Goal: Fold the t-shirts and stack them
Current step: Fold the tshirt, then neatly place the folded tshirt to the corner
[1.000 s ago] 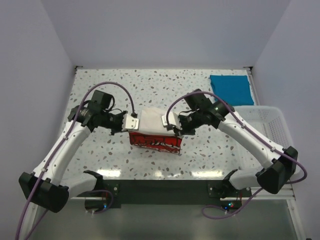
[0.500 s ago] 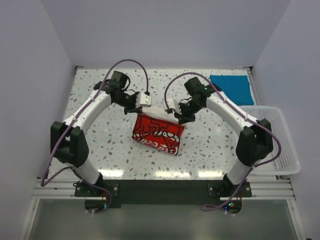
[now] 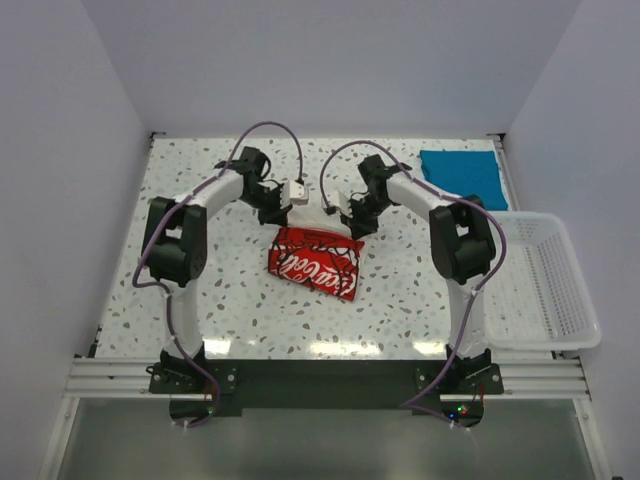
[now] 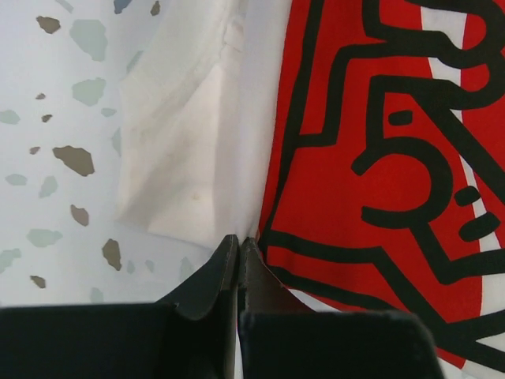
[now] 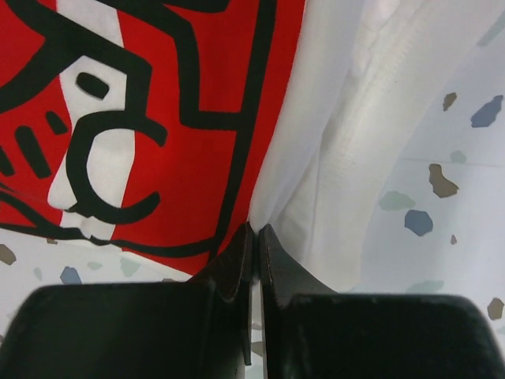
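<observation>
The cream-white Coca-Cola shirt (image 3: 315, 262) lies folded mid-table with its red panel up. My left gripper (image 3: 284, 216) is shut on the shirt's far left edge, and my right gripper (image 3: 348, 222) is shut on its far right edge. In the left wrist view the closed gripper (image 4: 238, 242) pinches white cloth (image 4: 189, 142) beside the red print. In the right wrist view the closed gripper (image 5: 256, 230) pinches the white edge (image 5: 331, 158) likewise. The teal-blue shirt (image 3: 462, 178) lies folded flat at the far right corner, apart from both grippers.
A white lattice basket (image 3: 545, 290) stands on the table's right side. The speckled tabletop (image 3: 200, 280) is bounded by walls at the back and sides. Both arms arch over the far half of the table, cables looping above them.
Both grippers have carried the shirt's edge away from the bases toward the far side. The shirt has been lowered, so the red panel now lies lower and flatter.
</observation>
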Tool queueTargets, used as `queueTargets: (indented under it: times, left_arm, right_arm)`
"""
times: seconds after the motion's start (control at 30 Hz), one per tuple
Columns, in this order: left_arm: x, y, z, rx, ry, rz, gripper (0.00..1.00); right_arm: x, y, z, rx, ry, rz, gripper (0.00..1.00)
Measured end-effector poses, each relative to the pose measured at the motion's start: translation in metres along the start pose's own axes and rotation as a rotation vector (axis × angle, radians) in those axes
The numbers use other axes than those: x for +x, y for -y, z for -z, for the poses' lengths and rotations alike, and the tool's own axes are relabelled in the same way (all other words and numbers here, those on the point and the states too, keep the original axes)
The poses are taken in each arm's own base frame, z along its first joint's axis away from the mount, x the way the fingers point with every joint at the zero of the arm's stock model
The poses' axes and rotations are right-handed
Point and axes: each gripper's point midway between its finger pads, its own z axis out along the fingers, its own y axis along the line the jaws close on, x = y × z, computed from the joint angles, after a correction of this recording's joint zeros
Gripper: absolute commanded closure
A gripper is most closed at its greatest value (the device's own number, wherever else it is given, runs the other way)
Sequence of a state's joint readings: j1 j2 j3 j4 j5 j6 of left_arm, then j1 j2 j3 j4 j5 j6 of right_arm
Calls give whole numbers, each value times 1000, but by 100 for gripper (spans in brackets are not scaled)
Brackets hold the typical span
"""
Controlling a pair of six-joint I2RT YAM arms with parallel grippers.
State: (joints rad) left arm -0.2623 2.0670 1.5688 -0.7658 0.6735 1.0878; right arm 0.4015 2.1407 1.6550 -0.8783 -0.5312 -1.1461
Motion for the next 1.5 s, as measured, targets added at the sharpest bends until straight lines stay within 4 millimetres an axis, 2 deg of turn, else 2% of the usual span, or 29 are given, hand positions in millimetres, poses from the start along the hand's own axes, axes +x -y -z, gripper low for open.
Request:
queueTargets:
  times: [0.13,0.23,0.37,0.47,0.5,0.53,0.6,0.63,0.77,0.97,1.0,1.13,1.37,1.47,1.5]
  left_arm:
    - [15,21,-6,34,-17,65,100]
    - [31,60,-6,86,-35,134,100]
    - [32,108,12,121,-33,187,100]
    - [23,127,28,101,-5,187,100]
    - [18,130,33,89,8,182,99]
    - [14,132,37,81,19,179,82]
    - [8,132,42,61,38,163,71]
    - [5,130,43,54,47,154,64]
    - [-4,125,42,44,86,124,58]
    - [-28,121,30,73,126,33,53]
    - [-31,121,25,85,131,20,53]
    - [-31,126,4,135,125,6,52]
    - [-25,131,-20,181,108,5,53]
    - [-22,131,-27,189,101,5,61]
    - [-21,131,-29,193,100,5,69]
  right_arm:
    - [-3,-3,-10,-10,-18,53,100]
    - [-12,-12,-17,-20,-12,100,100]
    - [-21,-51,-22,-78,-8,136,100]
    - [-24,-86,-20,-134,1,131,100]
    - [-26,-96,-17,-149,9,123,83]
    - [-29,-105,-11,-161,20,104,71]
    - [-36,-111,0,-153,39,74,56]
    - [-42,-112,6,-144,58,58,55]
    - [-61,-106,27,-96,123,-61,58]
    - [-91,-66,44,-18,255,-342,80]
    - [-94,-61,43,-11,272,-387,86]
    - [-96,-50,28,-18,297,-570,95]
    - [-91,-39,-4,-53,296,-788,97]
    - [-88,-37,-14,-67,293,-837,98]
    - [-87,-37,-17,-72,292,-850,98]
